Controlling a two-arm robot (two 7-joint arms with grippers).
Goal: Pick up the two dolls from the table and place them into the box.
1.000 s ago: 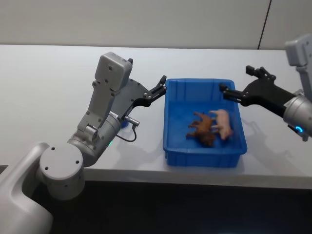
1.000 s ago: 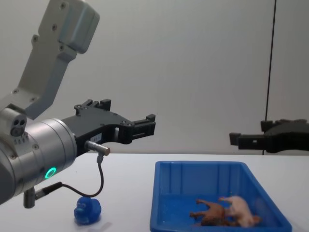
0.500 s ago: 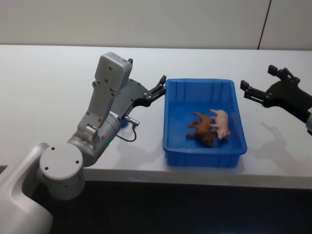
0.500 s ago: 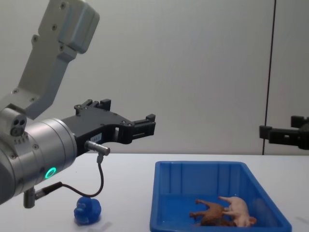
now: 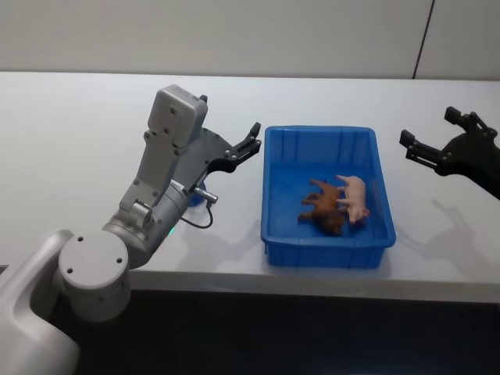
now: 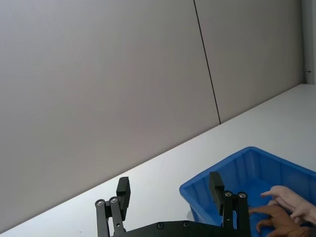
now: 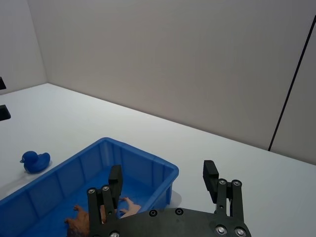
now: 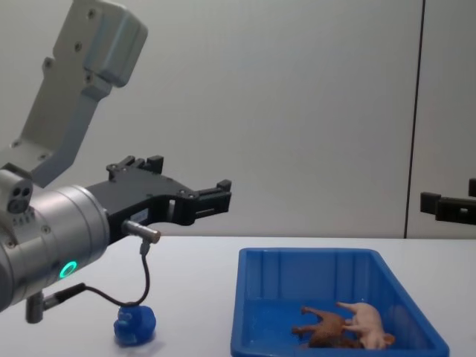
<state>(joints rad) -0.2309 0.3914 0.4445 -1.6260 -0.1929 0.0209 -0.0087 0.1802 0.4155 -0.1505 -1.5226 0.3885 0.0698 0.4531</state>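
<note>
Clearance around the box (image 5: 328, 251) looks good to me. Bare white bench (image 5: 78, 133) runs well out to its left, right and far side, while its near wall sits close to the bench's front edge. Both dolls are down inside it, toward the near right part of the floor. The brown doll (image 5: 323, 208) is lying there with the pink pig (image 5: 355, 197) right against it on its right, and neither reaches the rim.

My left gripper (image 5: 251, 139) hangs in the air just off the box's far left corner, fingers spread wide with nothing between them. My right gripper (image 5: 428, 126) is out past the box's right side, well apart from it, also wide open and holding nothing. A small blue toy duck (image 8: 134, 326) sits on the bench under the left arm, left of the box and clear of it.

The bench is plain and flat. Behind it stands a pale wall (image 8: 297, 111) with one dark vertical seam (image 8: 413, 111).

Against a second ago, the right gripper has pulled away from above the box's far right corner to open bench on the right, and the left arm has eased slightly leftward. The dolls lie where they did.
</note>
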